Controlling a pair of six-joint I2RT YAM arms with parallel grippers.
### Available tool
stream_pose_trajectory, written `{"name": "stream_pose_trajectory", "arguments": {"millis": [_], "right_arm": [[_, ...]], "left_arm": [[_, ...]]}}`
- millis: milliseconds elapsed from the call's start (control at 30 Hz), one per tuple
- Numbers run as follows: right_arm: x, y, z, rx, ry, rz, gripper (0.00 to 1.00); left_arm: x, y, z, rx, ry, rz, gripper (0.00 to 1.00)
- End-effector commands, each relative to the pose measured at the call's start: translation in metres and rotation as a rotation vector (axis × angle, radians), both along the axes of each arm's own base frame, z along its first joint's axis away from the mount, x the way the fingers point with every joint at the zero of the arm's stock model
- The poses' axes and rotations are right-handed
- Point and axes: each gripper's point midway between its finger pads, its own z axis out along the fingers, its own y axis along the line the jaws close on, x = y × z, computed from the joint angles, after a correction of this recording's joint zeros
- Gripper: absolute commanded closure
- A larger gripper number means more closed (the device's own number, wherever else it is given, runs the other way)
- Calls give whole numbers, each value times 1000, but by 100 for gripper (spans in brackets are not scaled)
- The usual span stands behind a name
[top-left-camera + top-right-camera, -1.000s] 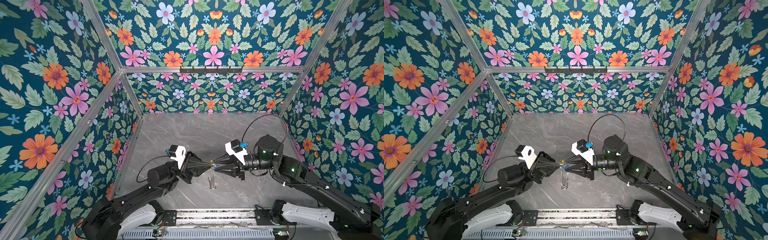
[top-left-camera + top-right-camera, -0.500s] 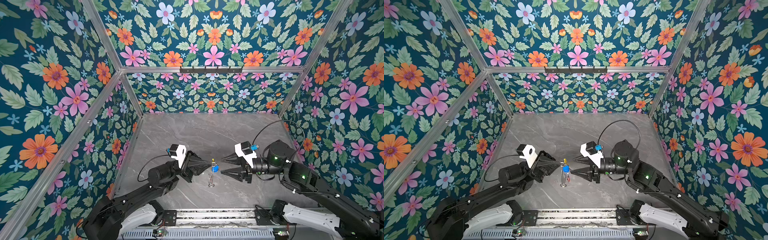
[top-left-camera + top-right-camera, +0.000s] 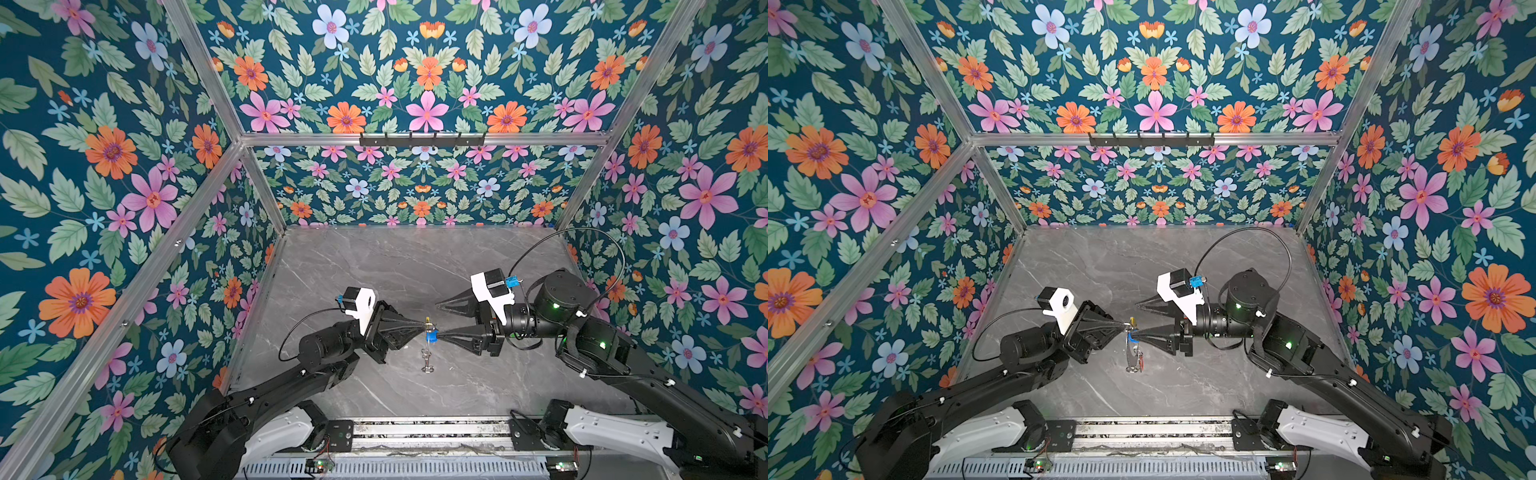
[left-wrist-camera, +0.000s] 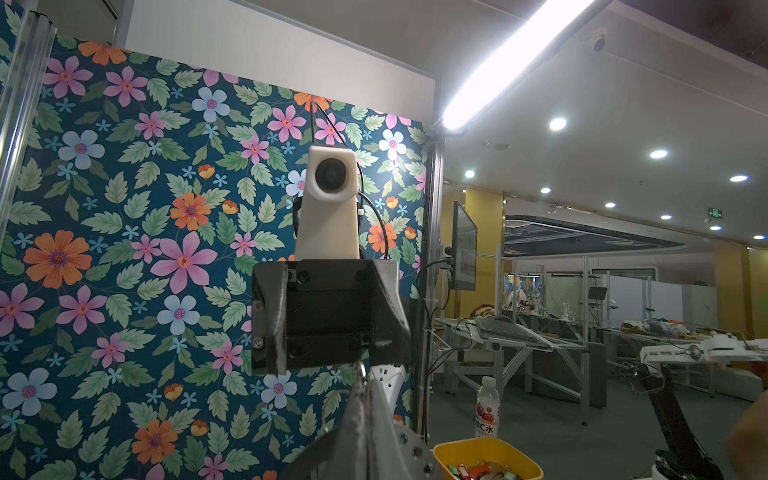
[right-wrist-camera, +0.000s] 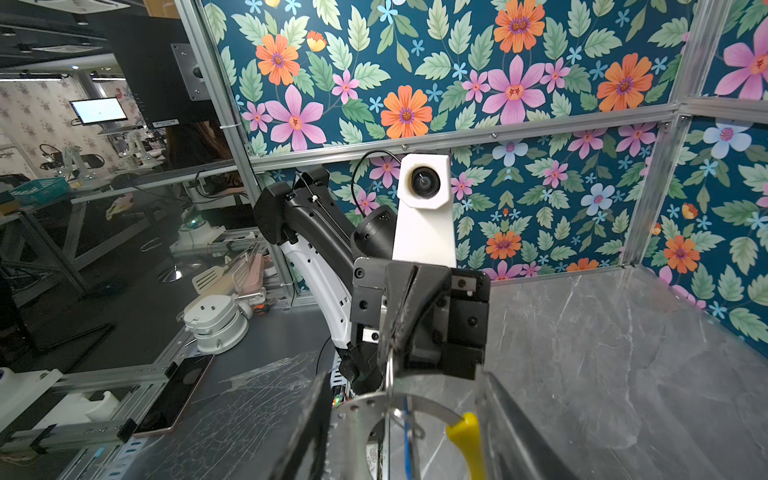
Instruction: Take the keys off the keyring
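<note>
Only one readable string on my end: the plastic bottle (image 4: 487,409) in the left wrist view has a label ending in "C水", and I can't resolve the character before it. The green exit sign (image 4: 715,213) on the far ceiling shows a pictogram only, with no legible lettering. The white monitor screen (image 5: 98,110) and the sticker strip (image 5: 165,123) in the right wrist view are too small to read. I can read nothing in either top view.

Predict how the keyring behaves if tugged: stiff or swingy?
The keyring is likely swingy: it hangs loosely from the shut left gripper. Pinched at one spot, it would probably pivot when tugged. The blue tag and keys look loose, apt to dangle.
</note>
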Motion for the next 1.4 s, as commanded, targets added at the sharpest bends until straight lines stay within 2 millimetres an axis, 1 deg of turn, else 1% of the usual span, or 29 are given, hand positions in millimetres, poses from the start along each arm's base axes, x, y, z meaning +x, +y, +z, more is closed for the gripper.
{"name": "stream_pose_trajectory", "arguments": {"millis": [0, 133, 267, 367, 533, 867, 1133, 1333, 1367], "right_arm": [[-4, -1, 12, 44, -17, 17, 44], [-9, 2, 6, 20, 2, 59, 43], [-7, 7, 1, -5, 26, 69, 47], [-5, 11, -3, -23, 41, 73, 53], [-4, 13, -10, -48, 64, 79, 66], [-7, 11, -18, -62, 87, 89, 80], [-6, 13, -21, -69, 95, 90, 100], [-1, 10, -27, -90, 112, 50, 100], [0, 9, -30, -105, 119, 34, 100]], "left_arm": [[-6, 8, 7, -47, -30, 4, 100], [-6, 8, 6, -44, -33, 1, 100], [-5, 7, 5, -41, -30, 1, 100], [-6, 8, 6, -43, -33, 2, 100], [-6, 9, 6, -47, -31, 4, 100], [-5, 9, 7, -51, -28, 12, 100], [-4, 10, 9, -57, -26, 16, 100], [0, 10, 9, -38, 2, 16, 100], [3, 10, 8, -25, 13, 23, 95]]}}
